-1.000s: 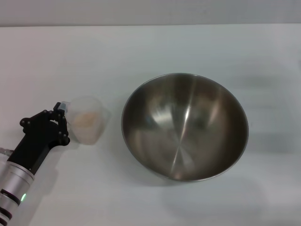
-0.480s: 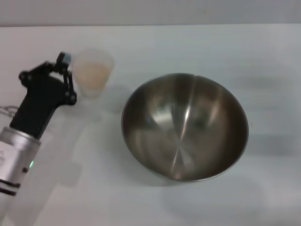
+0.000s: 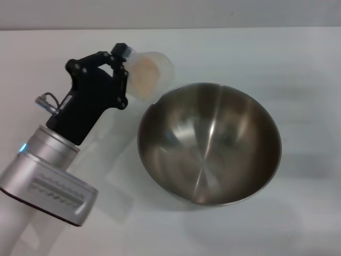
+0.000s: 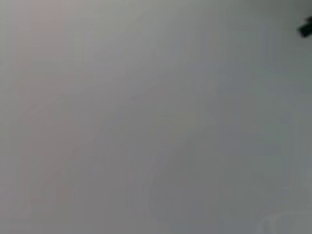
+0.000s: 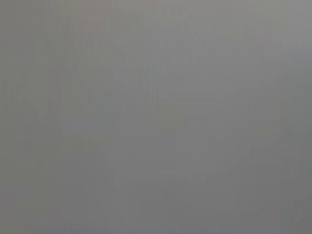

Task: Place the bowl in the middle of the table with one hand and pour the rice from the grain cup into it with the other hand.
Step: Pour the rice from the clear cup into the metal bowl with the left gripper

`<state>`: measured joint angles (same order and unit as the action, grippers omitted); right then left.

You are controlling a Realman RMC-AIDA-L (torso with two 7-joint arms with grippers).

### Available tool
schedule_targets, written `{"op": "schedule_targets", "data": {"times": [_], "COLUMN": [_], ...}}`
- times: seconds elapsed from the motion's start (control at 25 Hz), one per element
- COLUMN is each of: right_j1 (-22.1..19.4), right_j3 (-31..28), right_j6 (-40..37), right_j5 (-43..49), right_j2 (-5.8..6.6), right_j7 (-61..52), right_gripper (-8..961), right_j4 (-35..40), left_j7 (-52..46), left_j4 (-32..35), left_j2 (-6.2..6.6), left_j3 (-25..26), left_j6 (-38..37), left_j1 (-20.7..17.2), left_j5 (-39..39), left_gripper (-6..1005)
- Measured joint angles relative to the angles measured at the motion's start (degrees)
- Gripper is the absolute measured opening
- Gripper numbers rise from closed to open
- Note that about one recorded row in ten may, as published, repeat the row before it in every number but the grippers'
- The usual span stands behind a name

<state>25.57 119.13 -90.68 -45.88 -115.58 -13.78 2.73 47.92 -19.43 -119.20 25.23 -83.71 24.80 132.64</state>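
Observation:
The steel bowl (image 3: 209,143) stands upright on the white table (image 3: 298,64), near the middle. My left gripper (image 3: 121,69) is shut on the translucent grain cup (image 3: 151,74) and holds it lifted in the air just beyond the bowl's far-left rim, tilted toward the bowl. The pale rice (image 3: 141,76) shows inside the cup; none lies in the bowl. The right gripper is out of view. The right wrist view shows only plain grey; the left also shows a small black thing at its top right edge.
The left arm's silver-white forearm (image 3: 50,170) crosses the near-left part of the table. Bare tabletop lies to the right of the bowl and behind it.
My left gripper has lifted the grain cup off the table and carried it away from me and rightward to the bowl's rim, tilting it. The bowl has not moved.

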Motion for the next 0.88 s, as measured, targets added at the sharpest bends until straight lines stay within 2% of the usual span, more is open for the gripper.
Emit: {"op": "schedule_targets", "data": {"times": [0.16,0.24,0.28,0.52,0.68,0.72,0.84,0.88], "right_j1": [0.18,0.18,0.18,0.68,1.00,1.04,1.29,1.40], "right_j3": [-0.69,-1.53,-1.53,-2.31,-2.39,-2.55,-3.42,-3.72], "right_j6": [-0.14,-0.20,-0.20,0.10,0.08,-0.01,0.18,0.33], "right_j5": [0.00,0.00,0.00,0.00,0.00,0.00,0.00,0.00], "right_j2": [-0.09,-0.09,-0.09,-0.20,-0.34,-0.34,-0.35,-0.35], "right_j7": [0.02,0.03,0.03,1.14,2.01,2.06,2.14,2.14], "right_gripper": [523,523,523,523,523,523,523,523], "right_j4": [0.08,0.08,0.08,0.16,0.17,0.17,0.17,0.17], "left_j7": [8.01,15.36,15.36,30.56,35.69,40.24,42.67,46.61], "left_j4": [-0.01,0.00,0.00,-0.34,-0.46,-0.49,-0.58,-1.11], "left_j2": [0.02,0.02,0.02,0.02,0.02,0.02,0.03,0.02], "left_j3": [-1.41,-1.64,-1.64,-1.71,-1.82,-1.89,-1.92,-1.96], "left_j6": [-0.34,-0.36,-0.36,1.86,2.72,3.24,3.42,3.72], "left_j1": [0.90,1.18,1.18,1.23,1.23,1.19,1.16,1.01], "left_j5": [0.76,3.64,3.64,8.83,10.15,11.48,11.93,12.29], "left_gripper": [47,49,51,58,62,64,67,68]}}
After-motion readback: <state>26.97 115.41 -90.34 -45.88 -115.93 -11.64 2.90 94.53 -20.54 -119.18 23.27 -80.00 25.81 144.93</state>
